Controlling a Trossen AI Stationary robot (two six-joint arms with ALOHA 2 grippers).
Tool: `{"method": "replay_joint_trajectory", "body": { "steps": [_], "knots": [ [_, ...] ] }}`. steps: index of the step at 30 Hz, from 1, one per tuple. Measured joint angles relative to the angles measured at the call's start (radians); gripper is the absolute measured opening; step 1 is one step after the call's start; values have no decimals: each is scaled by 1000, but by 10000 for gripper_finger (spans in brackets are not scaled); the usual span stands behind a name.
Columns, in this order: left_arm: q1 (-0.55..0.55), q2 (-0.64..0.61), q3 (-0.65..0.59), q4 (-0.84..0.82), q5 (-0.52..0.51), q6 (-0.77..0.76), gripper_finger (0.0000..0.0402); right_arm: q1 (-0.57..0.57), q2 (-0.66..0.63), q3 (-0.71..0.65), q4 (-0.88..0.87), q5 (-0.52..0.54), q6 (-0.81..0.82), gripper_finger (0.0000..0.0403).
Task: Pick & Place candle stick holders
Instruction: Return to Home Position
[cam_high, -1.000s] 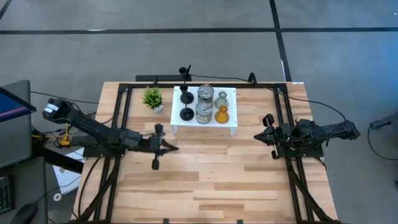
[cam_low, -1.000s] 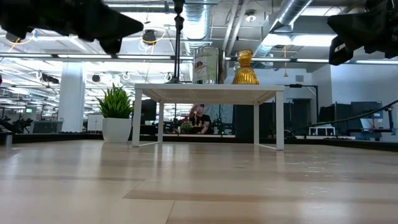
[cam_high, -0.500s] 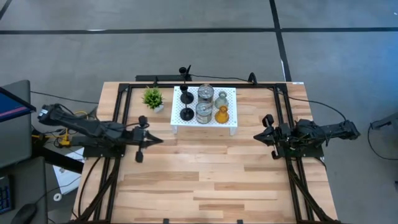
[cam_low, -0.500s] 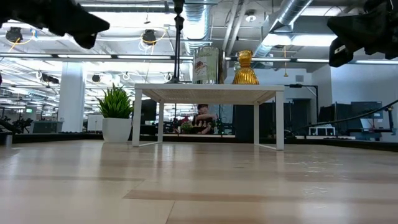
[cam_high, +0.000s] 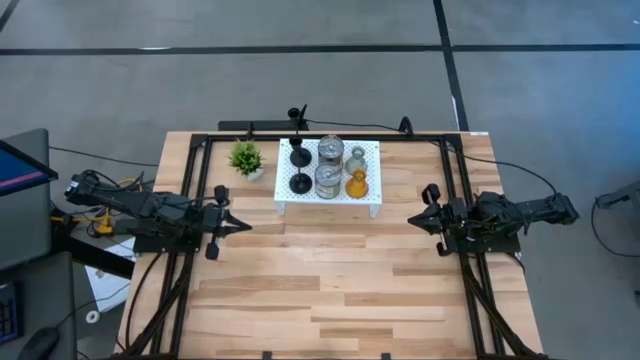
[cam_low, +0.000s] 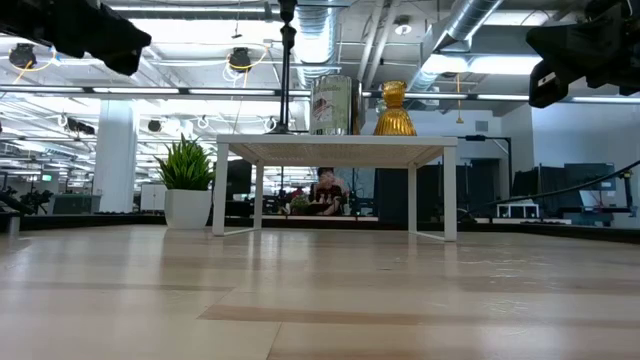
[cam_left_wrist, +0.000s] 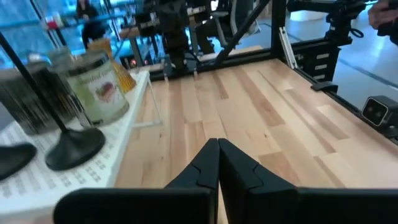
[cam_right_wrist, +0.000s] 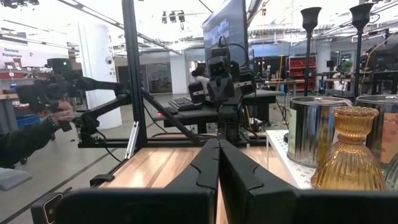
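Six candle stick holders stand on the white perforated stand (cam_high: 368, 150) at the table's far middle: two black sticks (cam_high: 300, 156), two labelled metal cans (cam_high: 329, 178), an amber one (cam_high: 357, 185) and a greyish-olive one (cam_high: 357, 158). My left gripper (cam_high: 236, 225) is shut and empty, above the table left of the stand. My right gripper (cam_high: 412, 218) is shut and empty, right of the stand. The left wrist view shows a black stick's round base (cam_left_wrist: 74, 147) and a can (cam_left_wrist: 96, 93). The right wrist view shows the amber holder (cam_right_wrist: 348, 152) and a can (cam_right_wrist: 310, 127).
A small green potted plant (cam_high: 246, 158) stands left of the stand. Black frame rails (cam_high: 190, 200) run along the table's left, right and far sides. Bare wood (cam_high: 330, 280) lies in front of the stand. A person's arm (cam_right_wrist: 25, 134) shows in the room beyond.
My left gripper has drawn back toward the table's left edge, away from the stand's front, staying shut and empty. The holders have stayed in place.
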Motion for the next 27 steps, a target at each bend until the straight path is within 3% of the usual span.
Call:
{"method": "replay_joint_trajectory", "body": {
  "steps": [8,14,23,27],
  "knots": [
    [0,-51,-5,-56,2,48,4,0,0,0,-1,0,0,0],
    [0,-80,-90,-47,29,-1,4,0,0,0,-15,0,0,0],
    [0,-98,-304,201,94,-61,4,0,0,-1,-18,0,0,0],
    [0,-94,-312,222,121,-79,4,0,0,-1,-41,0,-5,0]
  ]
}}
